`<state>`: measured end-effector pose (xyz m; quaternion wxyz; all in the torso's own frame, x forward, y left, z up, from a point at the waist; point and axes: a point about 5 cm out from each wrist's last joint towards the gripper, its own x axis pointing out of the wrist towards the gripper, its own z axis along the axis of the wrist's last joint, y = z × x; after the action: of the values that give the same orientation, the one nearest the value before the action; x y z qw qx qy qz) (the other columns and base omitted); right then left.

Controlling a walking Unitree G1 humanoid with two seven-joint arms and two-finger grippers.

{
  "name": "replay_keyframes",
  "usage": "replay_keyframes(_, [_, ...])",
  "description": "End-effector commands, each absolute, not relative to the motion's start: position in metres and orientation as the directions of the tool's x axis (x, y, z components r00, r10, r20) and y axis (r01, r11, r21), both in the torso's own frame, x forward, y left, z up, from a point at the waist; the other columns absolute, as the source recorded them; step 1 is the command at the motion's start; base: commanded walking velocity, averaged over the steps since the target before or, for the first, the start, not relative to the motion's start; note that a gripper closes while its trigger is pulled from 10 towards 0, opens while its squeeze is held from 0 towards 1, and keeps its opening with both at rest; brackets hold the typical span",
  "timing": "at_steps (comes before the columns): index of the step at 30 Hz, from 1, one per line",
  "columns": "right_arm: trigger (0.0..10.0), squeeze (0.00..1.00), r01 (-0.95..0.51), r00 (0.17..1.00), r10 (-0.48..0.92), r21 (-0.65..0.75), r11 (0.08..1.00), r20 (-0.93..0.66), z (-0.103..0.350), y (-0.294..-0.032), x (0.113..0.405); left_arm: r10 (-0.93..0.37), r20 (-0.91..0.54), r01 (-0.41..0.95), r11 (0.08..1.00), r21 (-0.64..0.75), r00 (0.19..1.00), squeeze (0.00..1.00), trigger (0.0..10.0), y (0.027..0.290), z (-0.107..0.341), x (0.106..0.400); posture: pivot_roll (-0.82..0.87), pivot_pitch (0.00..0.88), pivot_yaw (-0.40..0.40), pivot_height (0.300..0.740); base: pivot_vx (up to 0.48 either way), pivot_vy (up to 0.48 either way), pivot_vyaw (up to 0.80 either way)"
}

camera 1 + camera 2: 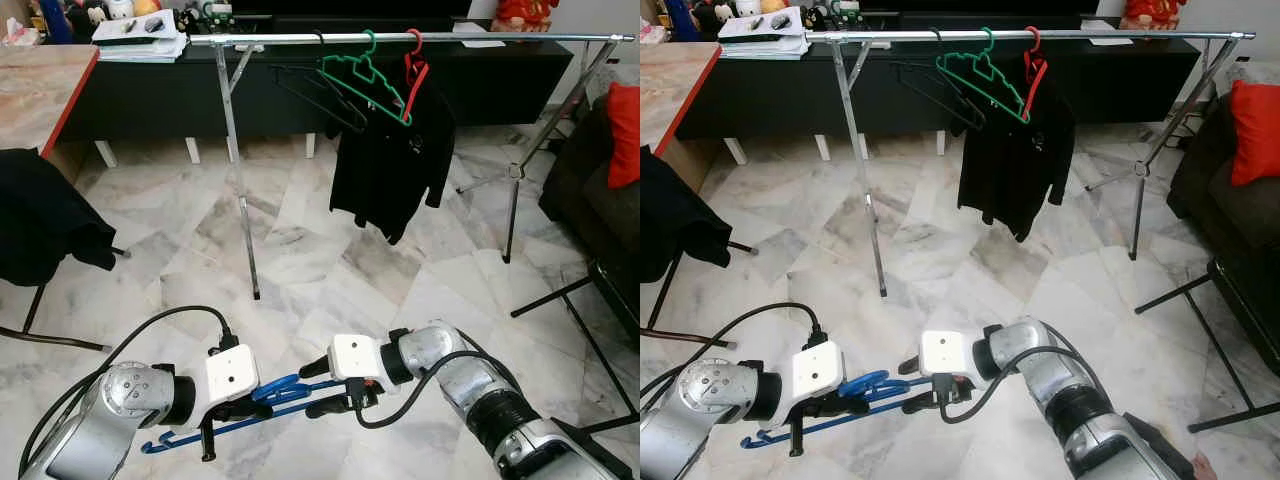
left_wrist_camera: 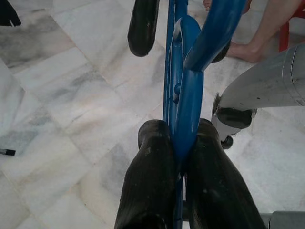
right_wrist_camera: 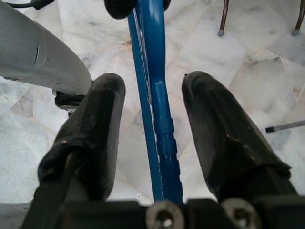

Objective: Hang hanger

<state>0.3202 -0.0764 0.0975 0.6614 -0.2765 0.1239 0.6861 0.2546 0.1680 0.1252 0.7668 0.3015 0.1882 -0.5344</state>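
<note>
Gripped the blue hanger low over the marble floor, close before the body, with the left gripper, both fingers squeezed together on the plastic near the hook end. Straddled the hanger's bar with the right gripper, fingers spread to either side and touching nothing. Caught a person's bare foot on the tiles beyond, in the left wrist view.

Judged the step to be a regrasp or handover between the arms, with the hanging itself not yet begun. By that reading, needed next a firm close of the right fingers on the bar, or a clean retreat. Then needed the hook turned upward, a walk forward across open floor and a lift high enough to drop the hook over the rail.

Passed a dark garment draped over a chair on the left. Found no true container. Found the nearest thing to one farther off, well apart from the grippers: the clothes rail, loaded with a black hanger, a green hanger and a red hanger carrying a black shirt. Noted bare rail on both sides of that cluster, the wider stretch toward the right. Ended at a long dark cabinet behind the rail.
</note>
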Motion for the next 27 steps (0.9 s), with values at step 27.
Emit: replay_keyframes(27, [0.0,0.00,-0.977,0.055,0.833,-0.201,-0.069,-0.551,0.0996,-0.0827,0.3256,-0.734,-0.589,0.938,0.220,0.267,0.339,0.00,10.0,0.1585,0.1285,0.2537,0.07,0.195,-0.096,0.740,0.000,0.000,0.00])
